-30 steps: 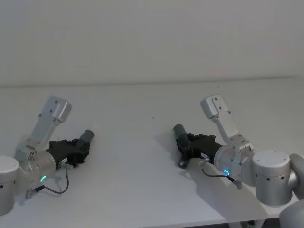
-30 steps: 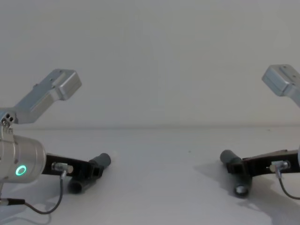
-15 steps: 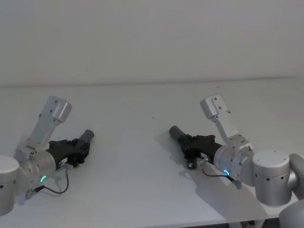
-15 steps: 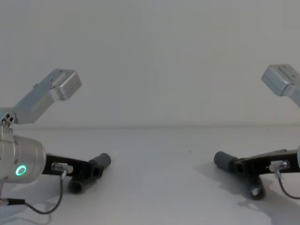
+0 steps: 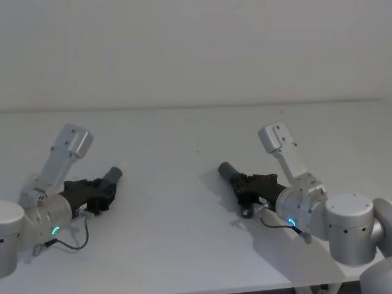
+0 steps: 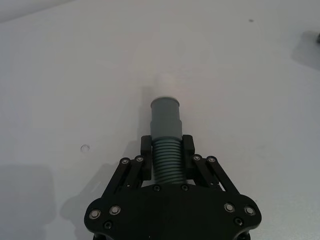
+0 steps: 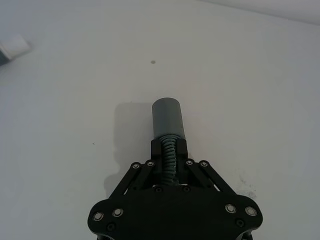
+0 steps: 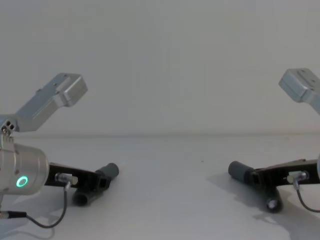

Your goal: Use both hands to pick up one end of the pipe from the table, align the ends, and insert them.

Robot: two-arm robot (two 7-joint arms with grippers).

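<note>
Your left gripper (image 6: pixel 166 151) pinches its pipe piece (image 6: pixel 166 137) on the ribs, with the cuff (image 6: pixel 165 116) and white tip (image 6: pixel 165 82) poking out past the jaws. Your right gripper (image 7: pixel 168 152) clamps the other piece (image 7: pixel 168 142) likewise, its plain cuff (image 7: pixel 167 117) ahead of the jaws, above the table (image 7: pixel 70 110).

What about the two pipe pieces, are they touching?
Apart: head view shows bare table between left piece in left gripper and right piece in right gripper.
</note>
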